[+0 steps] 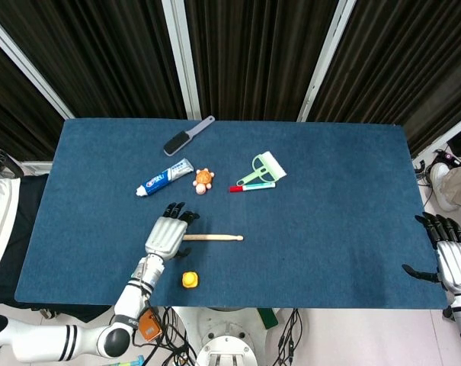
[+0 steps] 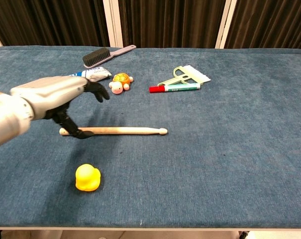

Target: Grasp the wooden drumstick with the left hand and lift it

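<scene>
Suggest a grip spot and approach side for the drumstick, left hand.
Probably grip the butt end of the drumstick, coming from above. It lies flat, tip toward the robot's right, and the left robot hand hovers over that butt end with a thumb beside the shaft.

Left hand (image 2: 50,97) over wooden drumstick (image 2: 121,131), fingers (image 2: 96,90) spread.

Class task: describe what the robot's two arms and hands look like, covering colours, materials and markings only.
Left hand: silver-grey metallic back, black fingers. Its arm is white with black bands and an orange patch by the wrist. Right hand: same silver back, black fingers. No sleeves.
</scene>
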